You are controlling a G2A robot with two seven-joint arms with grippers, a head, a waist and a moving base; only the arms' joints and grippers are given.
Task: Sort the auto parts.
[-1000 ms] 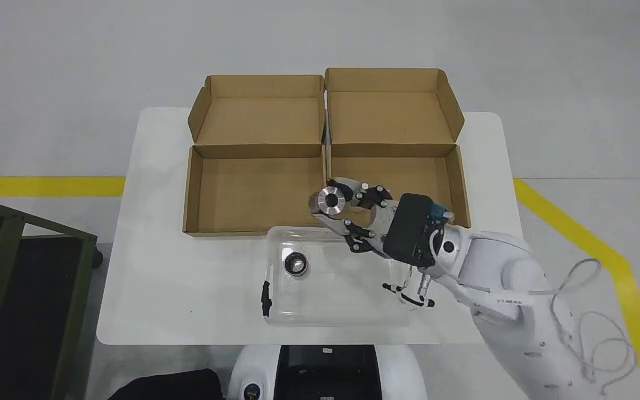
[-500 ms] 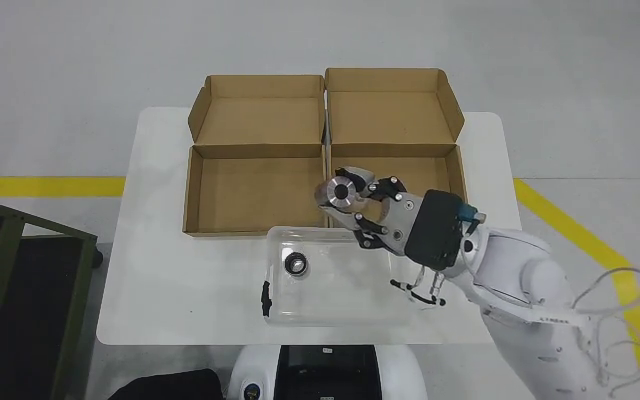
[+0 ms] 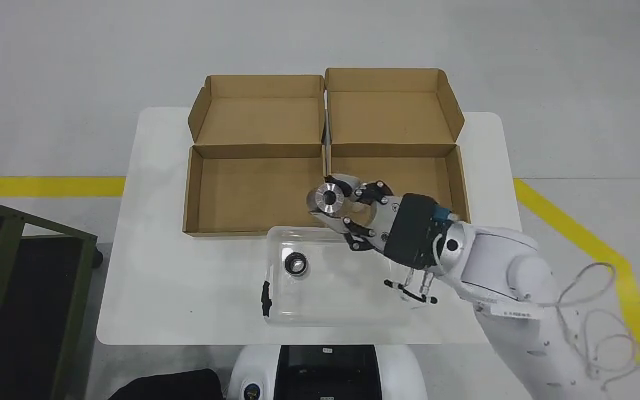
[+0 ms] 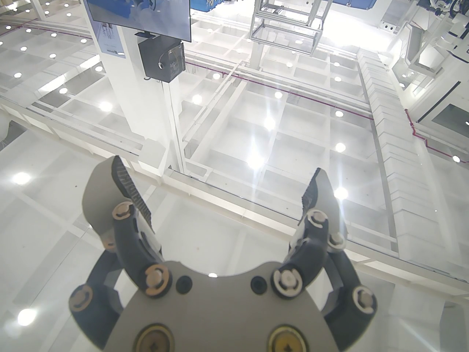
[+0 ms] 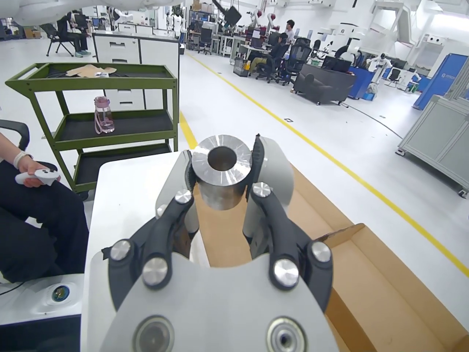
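right gripper [image 5: 223,164] clamping steel bushing [image 5: 220,188] over shared wall between cardboard boxes [image 3: 250,190]; should be shifting fully inside one, lowering close before letting go.

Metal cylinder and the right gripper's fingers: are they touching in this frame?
Touching. The right wrist view shows the metal cylinder clamped in the right gripper, with a finger pressed against each of its sides and no gap.

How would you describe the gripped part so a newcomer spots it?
High above the white table, where the cardboard boxes meet at their near edge, the right gripper holds a metal cylinder. It alone is thick-walled, shiny and outside the clear tray.
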